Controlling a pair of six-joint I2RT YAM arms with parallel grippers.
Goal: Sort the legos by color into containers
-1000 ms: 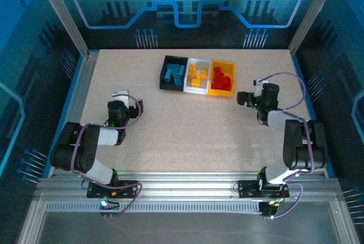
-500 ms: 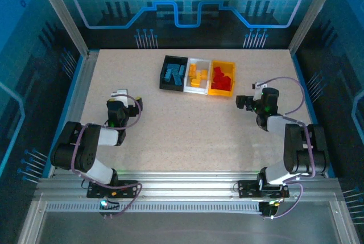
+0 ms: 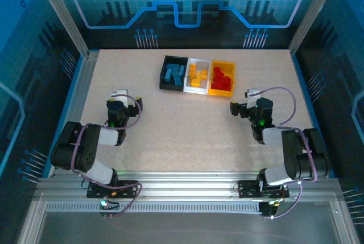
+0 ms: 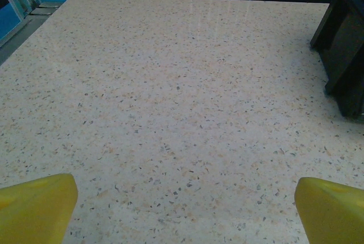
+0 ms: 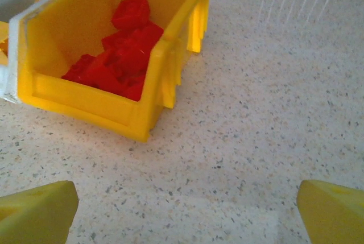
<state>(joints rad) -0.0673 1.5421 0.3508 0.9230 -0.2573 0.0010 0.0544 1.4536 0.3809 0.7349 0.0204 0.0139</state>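
Jaws on both arms are standing wide apart and gripping nothing: in the wrist views the left fingertips (image 4: 35,207) and the right fingertips (image 5: 37,210) are poking in at the bottom corners, with bare desk (image 3: 170,136) between them.

Against the picture from a second ago, the right arm (image 3: 273,136) is drawing back from the bins toward the near edge and a little leftward. The left arm (image 3: 99,137) is staying put near the left side.

All the bricks we are finding are lying in the three joined bins at the far middle of the desk: blue bricks (image 3: 173,74) in the black bin (image 3: 170,88), orange-yellow bricks (image 3: 197,75) in the white bin (image 3: 199,60), and red bricks (image 3: 222,80) in the yellow bin (image 3: 224,62).

From above they are showing too small for us to count. The right wrist camera is cutting the white bin off at its left edge, leaving a sliver of wall and parts of orange-yellow bricks. The left wrist camera is catching the black bin cropped at its right edge, its inside hidden from us.
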